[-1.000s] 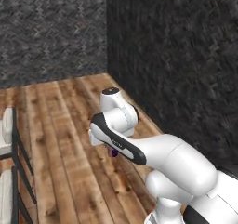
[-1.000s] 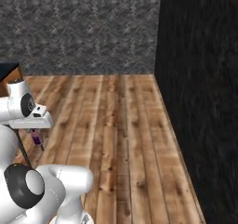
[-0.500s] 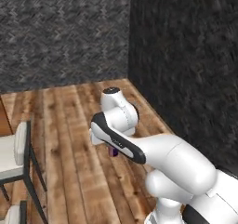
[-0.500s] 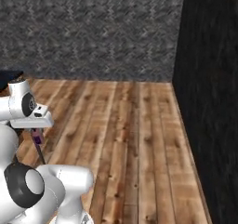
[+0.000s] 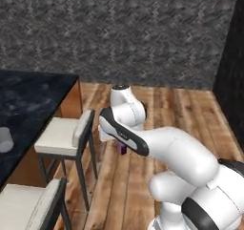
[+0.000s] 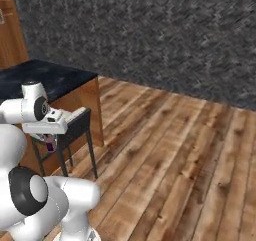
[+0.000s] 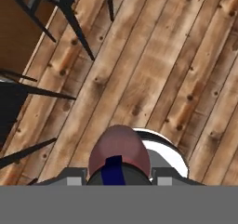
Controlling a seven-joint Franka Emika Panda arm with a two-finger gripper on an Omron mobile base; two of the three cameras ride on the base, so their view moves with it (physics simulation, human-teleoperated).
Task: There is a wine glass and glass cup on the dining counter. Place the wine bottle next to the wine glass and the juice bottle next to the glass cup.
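**A:** so which step is this? the arm is tucked in close over the wooden floor [image 6: 165, 135], nowhere near setting anything down.

**B:** looks like a carry to me. In the hand view the gripper [image 7: 116, 174] has its fingers wide apart around a rounded pinkish-red thing with a dark blue patch on it, which I'd call the juice bottle [image 7: 118, 155]. You can spot a purplish bit of it under the hand in the left base view too [image 5: 123, 148].

**A:** and the target?

**B:** the glass cup [image 5: 5, 139], a pale, stubby translucent cylinder, sits on the dining counter [image 5: 33, 93] well off to the left. That top is black marbled stone with warm brown wood sides. Two stools [image 5: 64, 136] with cream cushions and thin black metal legs stand between the robot and the counter.

**A:** so next move?

**B:** my guess: get the base closer, lift the bottle over the stools and up above the counter edge, then set it upright just beside the cup. Can't make out the wine glass or wine bottle from here.
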